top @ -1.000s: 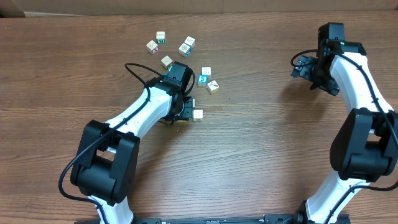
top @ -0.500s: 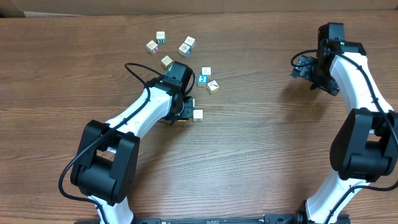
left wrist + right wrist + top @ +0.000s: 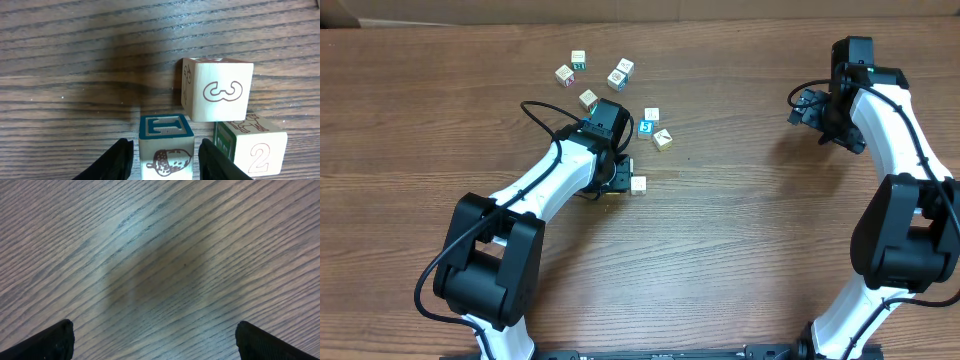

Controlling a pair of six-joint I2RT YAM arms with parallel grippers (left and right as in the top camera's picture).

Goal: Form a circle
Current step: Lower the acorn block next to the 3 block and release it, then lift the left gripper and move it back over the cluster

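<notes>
In the left wrist view three cubes sit packed together as a tight cluster. One is whitish with an acorn on its side and a teal top marked with a white character (image 3: 166, 150). Another shows a 3 (image 3: 220, 90), and a third shows a 2 (image 3: 255, 150). My left gripper (image 3: 166, 159) straddles the acorn cube, with a thin gap at each finger, so it is open. From overhead the left gripper (image 3: 617, 172) hides most of this cluster; one white cube (image 3: 638, 184) shows beside it. My right gripper (image 3: 807, 105) hangs open over bare wood at the far right, holding nothing.
Loose cubes lie scattered beyond the left gripper: a blue one (image 3: 646, 127) with two whitish neighbours (image 3: 663, 139), and several more (image 3: 621, 73) toward the back. The left arm's black cable (image 3: 535, 110) loops over the table.
</notes>
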